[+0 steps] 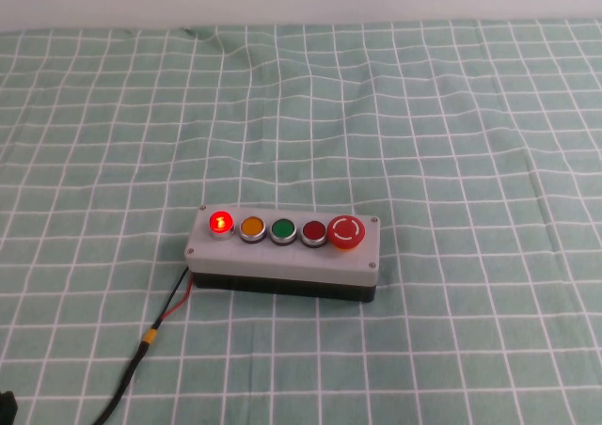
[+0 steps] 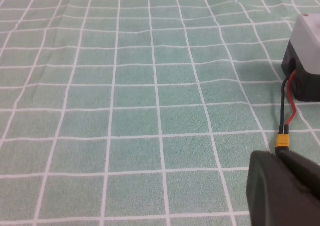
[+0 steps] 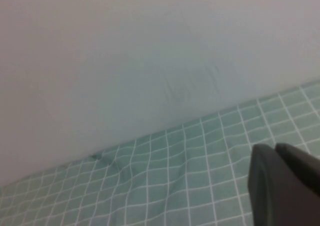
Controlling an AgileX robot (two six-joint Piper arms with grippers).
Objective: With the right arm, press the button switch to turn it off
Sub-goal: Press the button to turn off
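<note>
Open table (image 1: 451, 115) all around the grey box (image 1: 282, 260) at lower centre, and above the glowing button switch (image 1: 220, 222). Only a cable (image 1: 155, 331) trails toward the lower left. Left gripper (image 2: 285, 191) low beside that cable; right gripper (image 3: 282, 186) faces the wall.

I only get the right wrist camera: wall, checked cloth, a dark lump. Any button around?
Observer: Yes. The high view shows a grey box on the cloth, five buttons in a row; the button switch at its left end glows red.
Operator: Is the lump near it?
Observer: That lump is the right gripper; it is absent from the high view, so not over the box.
Operator: The other arm?
Observer: The left gripper hangs low over the cloth beside the box's wires.
</note>
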